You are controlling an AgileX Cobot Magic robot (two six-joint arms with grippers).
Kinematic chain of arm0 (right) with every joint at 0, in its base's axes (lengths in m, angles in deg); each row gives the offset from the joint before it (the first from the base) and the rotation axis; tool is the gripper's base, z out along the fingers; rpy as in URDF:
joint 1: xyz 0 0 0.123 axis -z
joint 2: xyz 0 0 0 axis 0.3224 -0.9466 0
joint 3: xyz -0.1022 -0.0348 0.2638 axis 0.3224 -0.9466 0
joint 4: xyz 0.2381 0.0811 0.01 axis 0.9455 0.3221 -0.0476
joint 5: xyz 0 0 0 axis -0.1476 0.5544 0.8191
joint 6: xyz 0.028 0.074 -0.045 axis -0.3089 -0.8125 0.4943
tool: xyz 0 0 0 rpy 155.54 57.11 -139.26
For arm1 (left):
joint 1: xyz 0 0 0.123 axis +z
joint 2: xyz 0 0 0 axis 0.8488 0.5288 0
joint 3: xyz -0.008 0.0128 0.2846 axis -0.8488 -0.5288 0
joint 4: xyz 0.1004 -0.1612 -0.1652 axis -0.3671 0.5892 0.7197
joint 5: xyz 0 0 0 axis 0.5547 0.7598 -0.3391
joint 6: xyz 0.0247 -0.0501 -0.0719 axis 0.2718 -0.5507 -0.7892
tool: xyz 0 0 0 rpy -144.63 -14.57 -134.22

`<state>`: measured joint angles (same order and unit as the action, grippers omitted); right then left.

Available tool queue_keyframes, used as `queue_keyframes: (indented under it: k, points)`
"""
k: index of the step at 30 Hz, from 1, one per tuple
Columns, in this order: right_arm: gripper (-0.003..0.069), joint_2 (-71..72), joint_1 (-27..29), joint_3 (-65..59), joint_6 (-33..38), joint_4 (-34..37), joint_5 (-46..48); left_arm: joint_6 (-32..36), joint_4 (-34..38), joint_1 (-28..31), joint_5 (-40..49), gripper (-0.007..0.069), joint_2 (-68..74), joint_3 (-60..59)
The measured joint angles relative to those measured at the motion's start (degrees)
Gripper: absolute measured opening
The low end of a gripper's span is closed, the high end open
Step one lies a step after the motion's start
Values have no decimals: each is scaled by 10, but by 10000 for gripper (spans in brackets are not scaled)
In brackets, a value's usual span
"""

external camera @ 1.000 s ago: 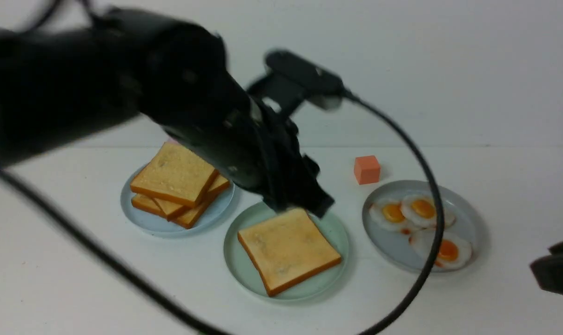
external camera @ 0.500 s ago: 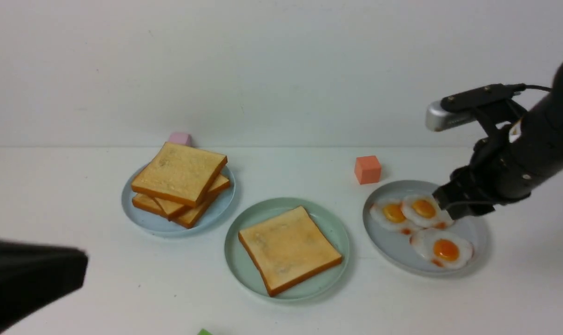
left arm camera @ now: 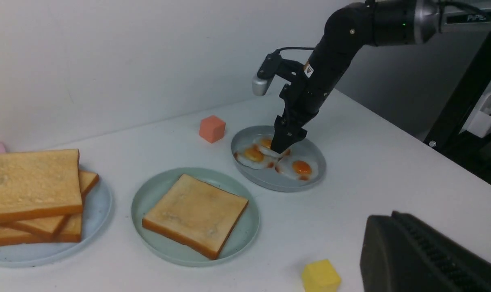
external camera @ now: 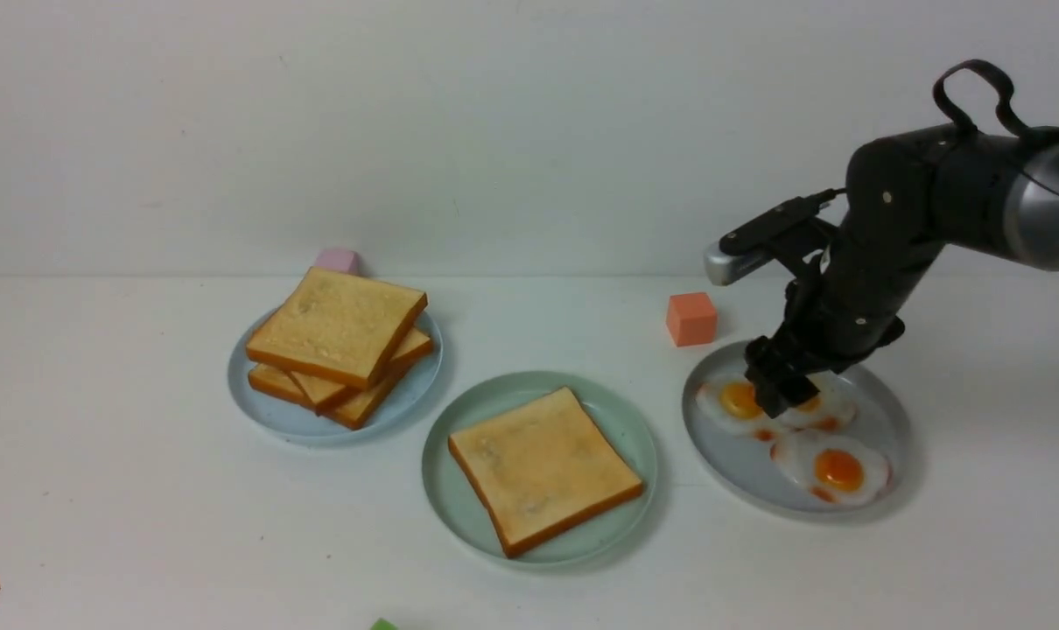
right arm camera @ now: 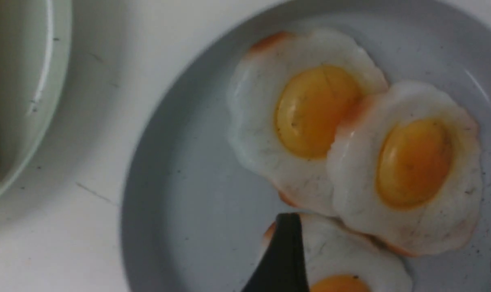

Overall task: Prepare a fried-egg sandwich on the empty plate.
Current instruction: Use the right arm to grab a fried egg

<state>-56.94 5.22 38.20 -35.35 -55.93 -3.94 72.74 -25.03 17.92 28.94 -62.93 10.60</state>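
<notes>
One toast slice lies on the mint plate in the middle of the counter; egg and top slice are yet to come. The right pincer hangs spread, empty, over the fried eggs on the grey plate; the left pincer is shut

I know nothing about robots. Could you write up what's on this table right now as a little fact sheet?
Middle: mint-green plate holding one toast slice, no egg on it
Left: blue-grey plate with a toast stack
Right: egg plate with three overlapping fried eggs
Right gripper: open, lowered at the eggs
Left gripper: off to the side, only partly seen
Loose cubes: orange cube, pink cube, yellow cube
Sandwich: bottom slice placed; egg and top slice not yet
</notes>
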Motion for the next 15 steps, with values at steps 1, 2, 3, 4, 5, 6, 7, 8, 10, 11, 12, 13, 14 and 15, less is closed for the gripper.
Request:
queue_keyframes:
  k: [1,2,3,4,5,6,7,8,10,11,12,13,14,15]
  points:
    - [649,0,0,2,1,0,1,0,0,0,0,-13,0,0]
    - [650,-17,9,15,9,3,6,0,0,0,1,-13,3,0]
    - [650,-17,9,18,12,5,7,0,0,0,1,-13,4,0]
    - [650,-28,13,25,18,12,8,0,0,0,2,-13,4,-1]
    - [648,-37,17,31,26,23,8,0,0,0,2,-13,4,-1]
    - [648,-41,18,34,30,29,8,0,0,0,2,-13,4,-1]
    - [647,-46,20,36,33,33,8,0,0,0,2,-13,4,-1]
    - [645,-52,21,37,39,38,7,0,0,0,2,-13,4,-1]
    - [643,-65,21,37,48,46,4,0,0,0,1,-13,4,-1]
    - [641,-67,22,40,50,48,4,0,0,0,1,-13,4,-1]
    - [639,-68,22,41,52,48,4,0,0,0,0,-13,4,-1]
    - [639,-68,22,41,53,48,4,0,0,0,-1,-13,4,-1]
    - [634,-71,22,43,54,49,4,0,-1,0,-2,-13,4,-1]
    - [632,-72,22,44,54,49,4,0,-1,0,-2,-13,4,-1]
